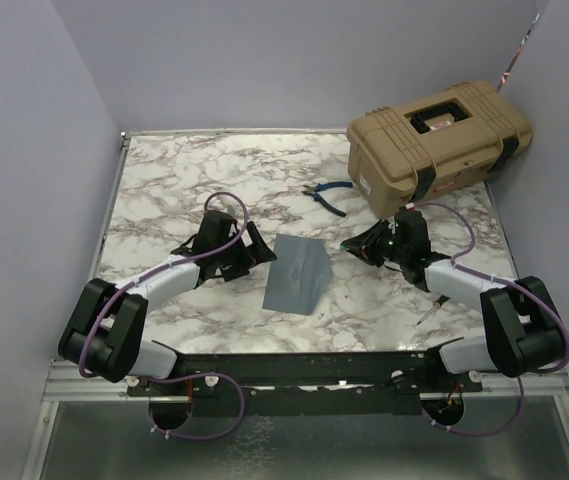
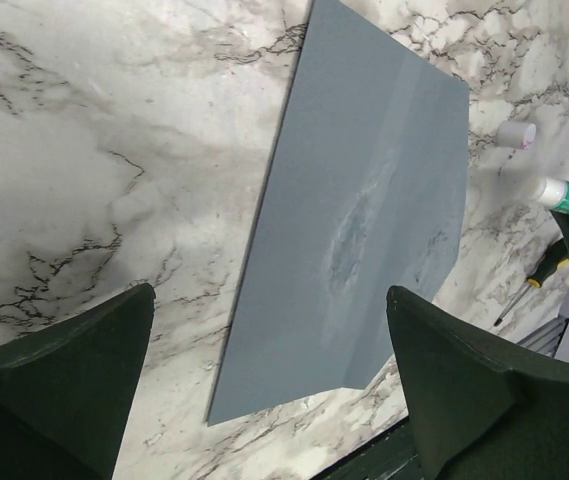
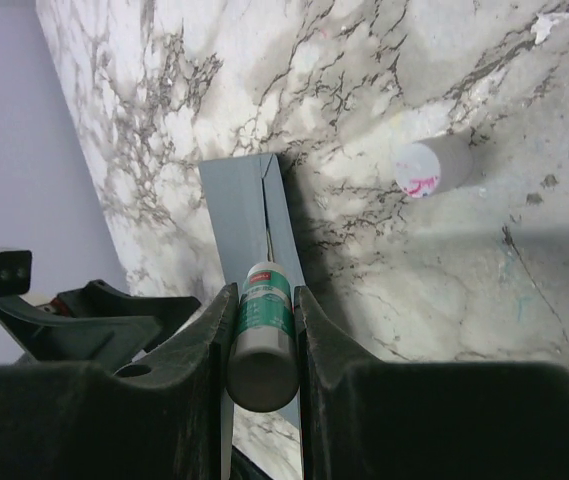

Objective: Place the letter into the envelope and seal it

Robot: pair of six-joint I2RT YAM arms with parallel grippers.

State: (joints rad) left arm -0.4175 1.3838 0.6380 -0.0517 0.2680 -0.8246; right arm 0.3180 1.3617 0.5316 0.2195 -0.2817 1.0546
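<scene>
- The slate-blue envelope (image 1: 294,272) lies flat at the middle of the marble-patterned table (image 1: 174,180), between the two arms. Its pointed flap (image 2: 419,200) appears open, sticking out to the right of the body.
- No cream letter shows in any view. It is probably inside the envelope already, though the pictures cannot confirm this.
- The left gripper (image 1: 256,252) hangs just over the envelope's left edge, jaws spread wide and holding nothing.
- The right gripper (image 3: 264,300) is clamped around an uncapped glue stick (image 3: 262,335), whose white tip points toward the envelope's right side.
- The step in hand looks like sealing. A pale smear (image 2: 359,225) marks the middle of the face, but whether it is glue cannot be told.
- If the flap needs glue, the stick should be drawn lightly along its inner edges, with the left arm pinning the body so the thin paper does not slide or buckle.
- If glue is already on, folding the flap over and pressing it flat is the better move.
- The stick's white cap (image 3: 429,167) lies loose on the marble to the right, near the right arm's sweep.
- A screwdriver (image 2: 539,272) lies near the right arm, and blue-handled pliers (image 1: 326,198) sit behind the envelope beside a tan toolbox (image 1: 434,135). None of them touches the envelope.
</scene>
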